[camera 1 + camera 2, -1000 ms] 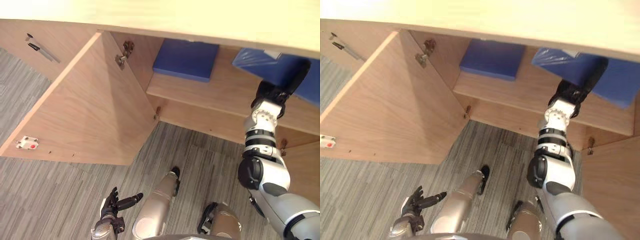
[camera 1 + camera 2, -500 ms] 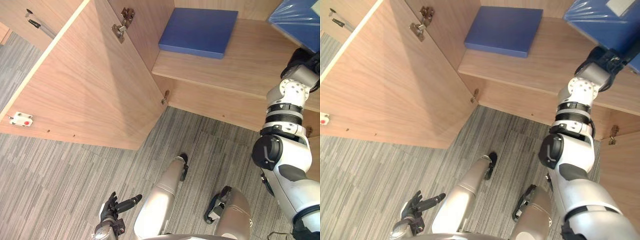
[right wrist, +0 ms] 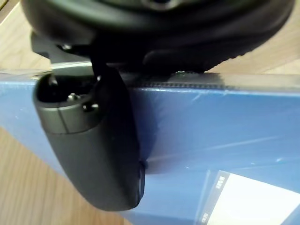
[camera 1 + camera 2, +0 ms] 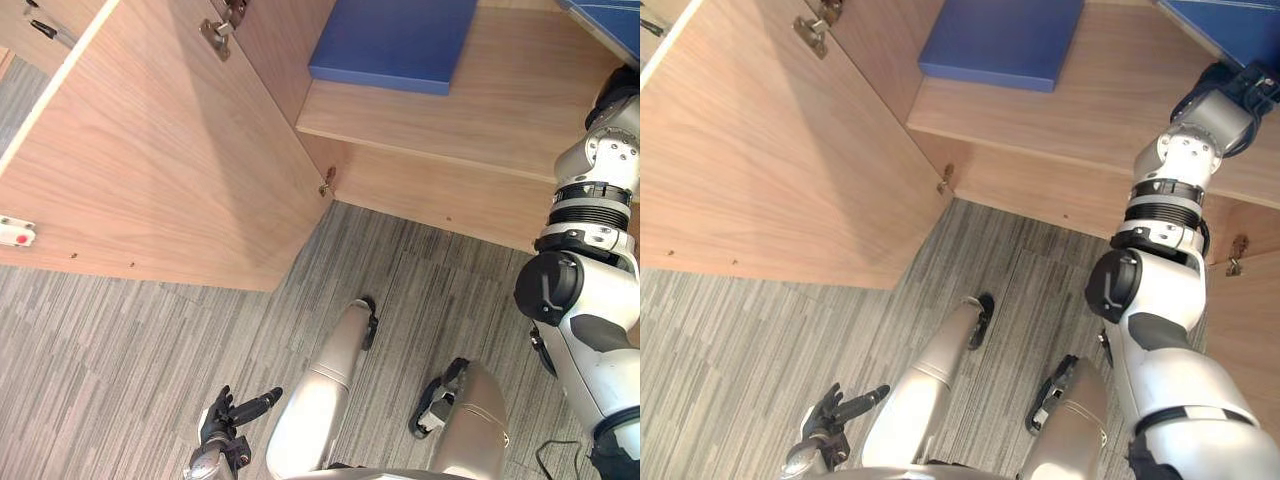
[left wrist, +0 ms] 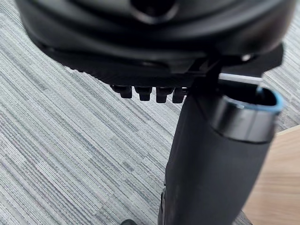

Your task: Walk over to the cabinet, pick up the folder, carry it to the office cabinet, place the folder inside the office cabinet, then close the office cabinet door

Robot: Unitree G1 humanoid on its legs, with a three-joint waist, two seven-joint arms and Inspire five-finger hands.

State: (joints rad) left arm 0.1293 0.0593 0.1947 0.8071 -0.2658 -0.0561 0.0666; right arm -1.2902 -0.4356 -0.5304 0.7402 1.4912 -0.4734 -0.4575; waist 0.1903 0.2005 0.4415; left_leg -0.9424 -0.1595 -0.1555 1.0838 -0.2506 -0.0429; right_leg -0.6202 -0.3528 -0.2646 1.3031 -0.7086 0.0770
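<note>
The blue folder (image 4: 1230,22) with a white label (image 3: 253,197) is up at the right end of the office cabinet's shelf (image 4: 470,110). My right hand (image 4: 1232,85) is raised to it, its thumb (image 3: 93,154) pressed over the folder's blue cover (image 3: 211,136), so it is shut on the folder. My left hand (image 4: 226,442) hangs low by my side above the carpet, fingers relaxed and thumb (image 5: 220,154) sticking out, holding nothing.
A flat blue pad (image 4: 395,40) lies on the same shelf further left. The cabinet's left door (image 4: 170,150) stands wide open with its hinge (image 4: 215,28) showing, and a second door (image 4: 1245,310) is open at the right. Grey striped carpet (image 4: 130,350) lies below.
The whole picture has shifted, so the camera moved: the cabinet top is out of sight and more floor shows. My right hand still holds the folder at the shelf's right end. The left hand hangs as before.
</note>
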